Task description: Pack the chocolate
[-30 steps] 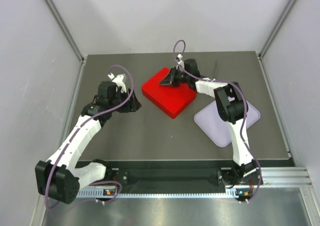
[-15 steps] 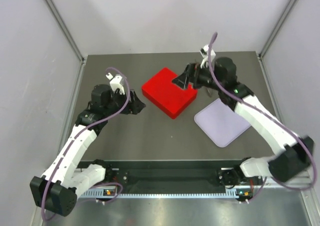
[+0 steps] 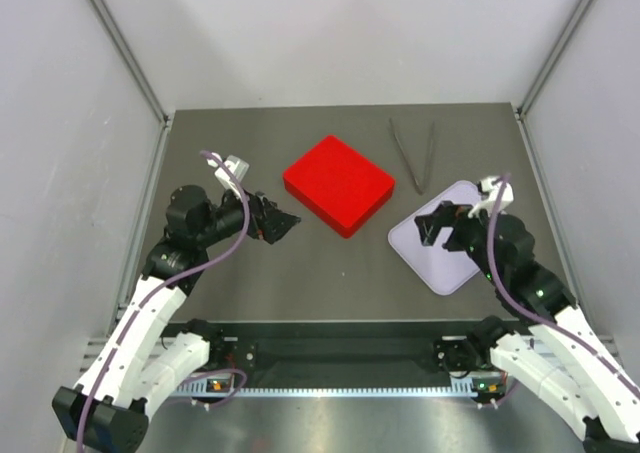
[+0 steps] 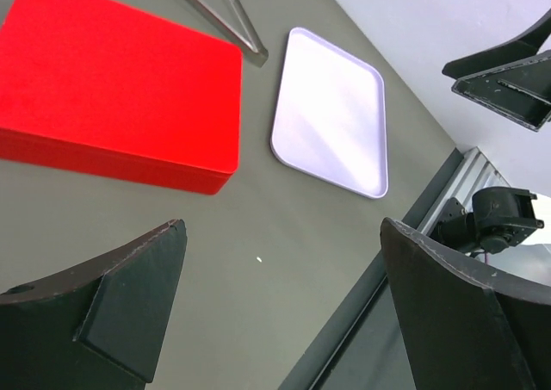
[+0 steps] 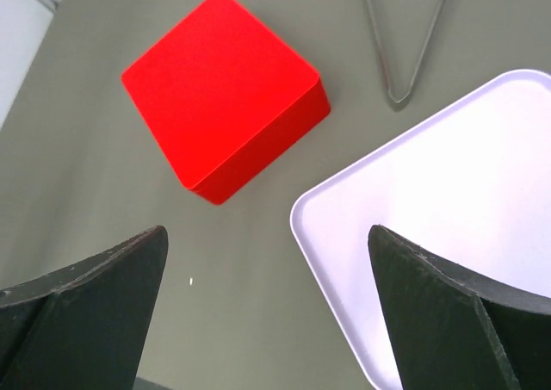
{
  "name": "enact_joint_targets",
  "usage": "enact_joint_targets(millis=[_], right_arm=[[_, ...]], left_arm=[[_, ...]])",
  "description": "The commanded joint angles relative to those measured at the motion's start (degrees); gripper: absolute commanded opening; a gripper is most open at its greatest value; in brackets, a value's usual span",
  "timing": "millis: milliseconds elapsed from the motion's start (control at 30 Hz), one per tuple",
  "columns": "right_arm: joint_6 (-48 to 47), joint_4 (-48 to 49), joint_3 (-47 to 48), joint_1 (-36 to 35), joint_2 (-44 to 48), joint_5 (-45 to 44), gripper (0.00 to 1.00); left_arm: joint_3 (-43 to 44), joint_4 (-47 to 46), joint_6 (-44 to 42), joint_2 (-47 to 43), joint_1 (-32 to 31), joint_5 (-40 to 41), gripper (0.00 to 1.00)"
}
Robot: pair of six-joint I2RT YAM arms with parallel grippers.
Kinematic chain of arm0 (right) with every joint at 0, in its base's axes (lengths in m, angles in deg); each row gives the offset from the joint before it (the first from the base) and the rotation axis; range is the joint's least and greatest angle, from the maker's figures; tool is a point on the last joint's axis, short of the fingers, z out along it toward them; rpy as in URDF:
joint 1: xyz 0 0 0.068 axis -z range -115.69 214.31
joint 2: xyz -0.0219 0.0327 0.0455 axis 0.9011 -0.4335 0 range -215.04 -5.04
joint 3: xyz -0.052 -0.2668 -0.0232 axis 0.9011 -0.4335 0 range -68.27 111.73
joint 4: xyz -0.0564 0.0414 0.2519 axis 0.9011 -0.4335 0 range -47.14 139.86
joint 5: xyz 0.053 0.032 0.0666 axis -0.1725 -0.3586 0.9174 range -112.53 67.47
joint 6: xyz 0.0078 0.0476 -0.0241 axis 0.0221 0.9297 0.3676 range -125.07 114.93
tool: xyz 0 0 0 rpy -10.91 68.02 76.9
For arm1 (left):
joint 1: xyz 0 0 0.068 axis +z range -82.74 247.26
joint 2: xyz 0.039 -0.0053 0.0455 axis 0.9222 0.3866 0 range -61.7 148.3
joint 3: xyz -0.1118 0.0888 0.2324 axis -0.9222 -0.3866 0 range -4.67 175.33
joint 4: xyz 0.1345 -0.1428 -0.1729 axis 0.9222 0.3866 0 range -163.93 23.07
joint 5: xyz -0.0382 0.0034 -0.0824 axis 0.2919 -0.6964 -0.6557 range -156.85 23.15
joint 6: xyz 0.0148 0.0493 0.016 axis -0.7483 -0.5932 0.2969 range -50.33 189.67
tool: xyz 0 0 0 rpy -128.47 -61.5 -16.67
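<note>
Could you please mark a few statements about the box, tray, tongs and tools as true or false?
1. The tongs lie on the tray. False: they lie on the table, apart from the tray.
2. The tray holds nothing. True.
3. The left tool grips something. False: it is open and empty.
4. The right tool is open. True.
5. The box stands on the tray. False: it sits on the table, apart from the tray.

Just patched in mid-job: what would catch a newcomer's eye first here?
The bright red box sits mid-table, with the pale lilac tray to its right and metal tongs at the far side beyond the tray. Both jaws are open and empty, and no chocolate shows.
</note>
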Motion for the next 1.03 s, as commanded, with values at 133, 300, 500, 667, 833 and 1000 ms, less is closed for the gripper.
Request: enact_joint_targets(millis=[133,300,500,667,833,1000], right_arm=[[2.34,-2.26,2.31,0.04,-0.09,-4.25,1.00],[2.95,-3.40,3.55,0.04,-3.52,-3.99,1.00],[1.29,-2.26,3.99,-0.04,-4.84,-2.49,1.00],[1.28,-2.09,4.34,0.04,-4.75,-2.93,1.00],[0.76,-1.47,3.90,0.04,-4.49,-3.02,1.00],[-0.29,-0.42,2.50,0.04,-2.91,-2.93,1.00]], left_arm=[[-0.74,-5.73,0.17,-1.11,-0.63,-1.73,0.99],[-0.83,-5.55,-0.10,-1.11,-0.90,-1.37,0.99],[-0.83,-5.46,-0.27,-1.02,-1.07,-0.67,0.99],[-0.83,-5.11,-0.71,-1.37,-1.34,0.21,0.99],[-0.65,-4.50,-1.06,-1.46,-1.42,0.65,0.99],[-0.56,-4.41,-1.24,-1.37,-1.51,0.47,0.99]])
